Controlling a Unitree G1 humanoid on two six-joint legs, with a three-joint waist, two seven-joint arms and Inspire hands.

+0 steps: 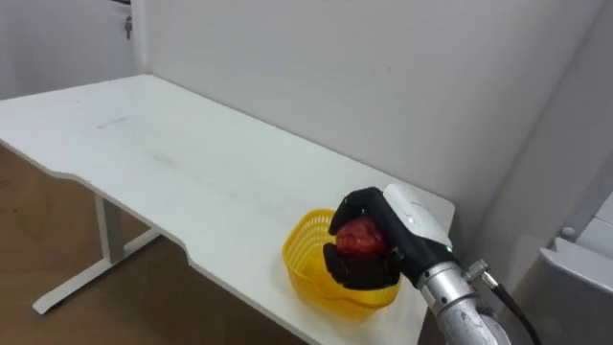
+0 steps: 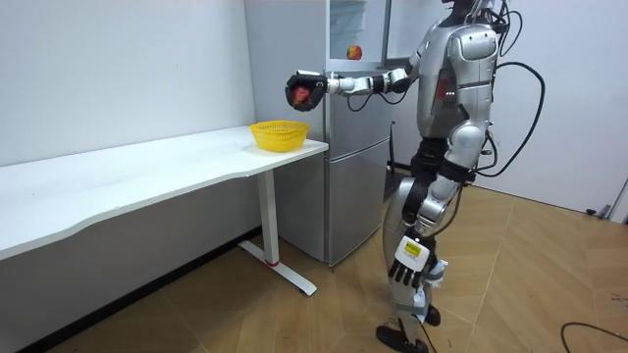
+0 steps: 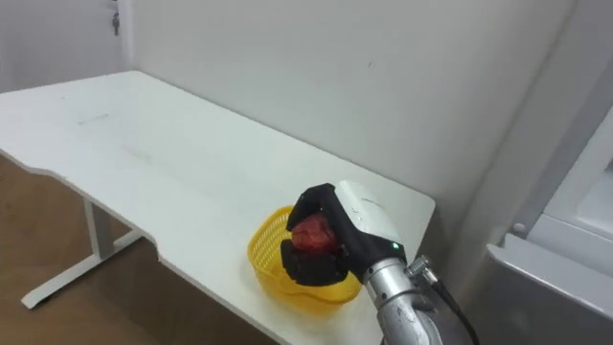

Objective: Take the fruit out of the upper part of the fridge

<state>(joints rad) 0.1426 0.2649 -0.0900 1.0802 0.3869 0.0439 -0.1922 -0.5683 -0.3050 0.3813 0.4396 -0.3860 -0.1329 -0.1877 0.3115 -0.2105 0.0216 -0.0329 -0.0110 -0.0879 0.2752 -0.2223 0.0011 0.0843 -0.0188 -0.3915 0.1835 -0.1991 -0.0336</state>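
My right hand (image 1: 375, 273) is shut on a red apple (image 1: 360, 238), its dark fingers curled round the fruit. It hovers just above a yellow mesh basket (image 1: 305, 251) that sits at the near right corner of the white table (image 1: 172, 153). In the room view the right arm reaches out from the fridge side, holding the apple (image 2: 297, 93) a little above and to the right of the basket (image 2: 279, 133). My left hand (image 2: 406, 270) hangs low beside my leg.
A grey fridge (image 2: 358, 186) stands right of the table end, its upper compartment open with another red fruit (image 2: 353, 52) on a shelf. Its edge (image 3: 565, 249) shows at the right. The table runs along a white wall (image 1: 383, 67).
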